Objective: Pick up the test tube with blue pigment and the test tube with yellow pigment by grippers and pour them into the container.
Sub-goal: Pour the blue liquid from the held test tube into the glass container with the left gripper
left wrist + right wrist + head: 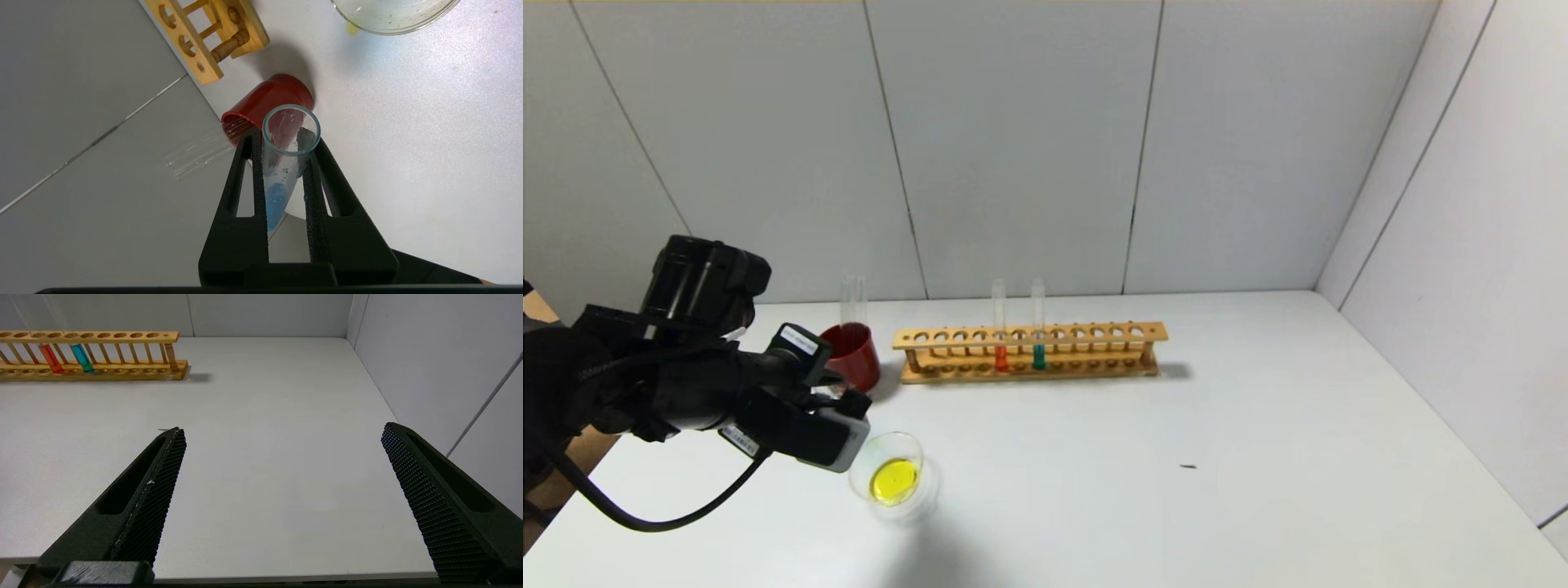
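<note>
My left gripper point(282, 139) is shut on the test tube with blue pigment point(278, 192); blue liquid sits in its rounded bottom and its open mouth points at the wrist camera. In the head view this gripper point(851, 402) hovers between the red cup point(859, 359) and the container point(915, 500), a low clear glass dish that holds yellow liquid. The dish's rim shows in the left wrist view point(388, 32). No tube with yellow liquid shows. A second teal-blue tube point(1038, 351) stands in the rack. My right gripper point(284, 430) is open and empty over bare table.
A wooden rack point(1094, 333) stands at the back and also holds an orange-liquid tube point(1001, 355). An empty clear tube point(853, 300) stands in the red cup. Grey walls close the back and right. A small dark speck point(1188, 466) lies on the table.
</note>
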You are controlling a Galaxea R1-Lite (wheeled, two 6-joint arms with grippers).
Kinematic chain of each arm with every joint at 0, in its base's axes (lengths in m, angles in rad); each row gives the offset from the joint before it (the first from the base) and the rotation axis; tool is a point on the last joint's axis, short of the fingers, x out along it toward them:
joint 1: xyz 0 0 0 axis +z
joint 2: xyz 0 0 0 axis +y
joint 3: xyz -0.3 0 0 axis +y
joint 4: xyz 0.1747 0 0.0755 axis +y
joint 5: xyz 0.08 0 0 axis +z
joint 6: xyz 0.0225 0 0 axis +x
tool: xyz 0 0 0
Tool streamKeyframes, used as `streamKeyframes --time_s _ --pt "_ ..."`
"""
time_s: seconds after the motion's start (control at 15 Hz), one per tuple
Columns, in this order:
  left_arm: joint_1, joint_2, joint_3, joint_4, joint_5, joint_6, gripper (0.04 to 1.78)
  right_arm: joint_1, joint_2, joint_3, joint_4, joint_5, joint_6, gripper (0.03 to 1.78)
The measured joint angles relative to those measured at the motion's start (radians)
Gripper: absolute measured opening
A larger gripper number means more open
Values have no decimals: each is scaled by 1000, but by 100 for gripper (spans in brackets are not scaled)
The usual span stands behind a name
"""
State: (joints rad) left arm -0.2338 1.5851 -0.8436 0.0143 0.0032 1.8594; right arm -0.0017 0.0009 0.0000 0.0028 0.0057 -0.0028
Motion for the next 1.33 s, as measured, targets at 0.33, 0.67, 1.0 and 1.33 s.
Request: streamKeyframes --time_s 0.33,0.67,1.0,1.33 --pt "-3 76 6 -138 -5 108 31 0 0 0 0 0 0 175" --pt "-1 87 9 -143 -2 234 31 0 0 0 0 0 0 175" --pt "0 90 13 -148 41 305 31 0 0 0 0 0 0 175" --pt "0 111 15 -150 77 314 31 0 0 0 0 0 0 175"
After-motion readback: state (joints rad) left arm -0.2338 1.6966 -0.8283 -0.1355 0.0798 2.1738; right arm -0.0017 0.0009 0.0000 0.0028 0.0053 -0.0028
